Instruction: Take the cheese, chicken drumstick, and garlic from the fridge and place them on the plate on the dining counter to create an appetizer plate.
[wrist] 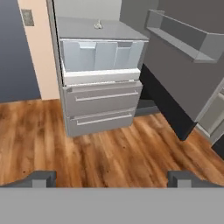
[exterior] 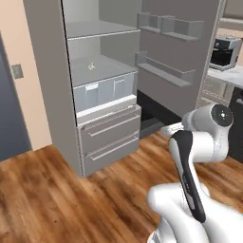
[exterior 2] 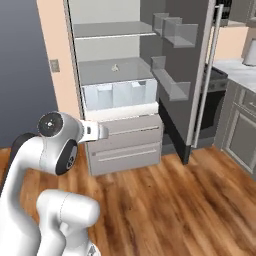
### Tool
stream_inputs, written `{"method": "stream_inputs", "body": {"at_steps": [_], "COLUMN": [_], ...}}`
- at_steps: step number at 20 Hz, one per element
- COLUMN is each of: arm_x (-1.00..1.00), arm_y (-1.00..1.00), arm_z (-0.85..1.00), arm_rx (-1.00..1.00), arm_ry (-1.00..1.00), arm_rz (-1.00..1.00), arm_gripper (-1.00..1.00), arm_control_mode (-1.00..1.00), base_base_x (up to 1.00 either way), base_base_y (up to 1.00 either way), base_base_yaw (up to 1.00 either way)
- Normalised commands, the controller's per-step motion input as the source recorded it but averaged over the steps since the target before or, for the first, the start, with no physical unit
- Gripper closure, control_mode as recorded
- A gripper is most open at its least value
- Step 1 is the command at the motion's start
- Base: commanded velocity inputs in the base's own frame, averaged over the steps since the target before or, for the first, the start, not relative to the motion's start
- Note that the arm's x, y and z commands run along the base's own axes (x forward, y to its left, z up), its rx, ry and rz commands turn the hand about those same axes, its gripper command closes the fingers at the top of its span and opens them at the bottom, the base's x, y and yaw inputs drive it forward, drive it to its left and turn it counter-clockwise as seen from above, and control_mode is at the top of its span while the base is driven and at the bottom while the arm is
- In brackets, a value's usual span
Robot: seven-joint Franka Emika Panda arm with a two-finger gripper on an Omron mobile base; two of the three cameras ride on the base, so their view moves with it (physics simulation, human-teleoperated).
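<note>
Garlic (exterior: 91,66) is the one task item you can make out: a tiny pale bulb sitting alone on the fridge shelf (exterior 2: 115,75) above the clear drawers, well apart from your gripper (wrist: 112,178). The fingertips (wrist: 40,178) stand spread wide with nothing between them, aimed across bare wood floor (wrist: 109,148) at the fridge (exterior: 52,85) front.

Nearest ahead are the two grey lower drawers (wrist: 103,109) with bar handles, then the clear bluish drawers (wrist: 103,54), then that shelf. Expect the bulb to be light, firm and round, likely to roll; take it across its widest part, squeezing gently.

The open door (exterior 2: 185,75) with its bins (exterior 2: 172,30) hangs to the right, so keep your elbow clear. The upper shelf (exterior: 102,29) limits headroom above the bulb; come in low and level. I cannot tell where the cheese and drumstick sit.
</note>
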Motion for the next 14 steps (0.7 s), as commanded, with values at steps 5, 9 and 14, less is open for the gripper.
{"method": "stream_inputs", "body": {"at_steps": [5, 9, 14], "arm_x": [0.0, 0.0, 0.0], "arm_y": [0.0, 0.0, 0.0], "arm_z": [0.0, 0.0, 0.0], "arm_rx": [0.0, 0.0, 0.0], "arm_ry": [0.0, 0.0, 0.0], "arm_rz": [0.0, 0.0, 0.0], "arm_gripper": [-1.0, -1.0, -1.0], "arm_control_mode": [1.0, 1.0, 1.0], "base_base_x": [1.0, 1.0, 1.0], "base_base_y": [-0.21, 0.08, -0.01], "base_base_yaw": [0.02, 0.09, 0.06]}}
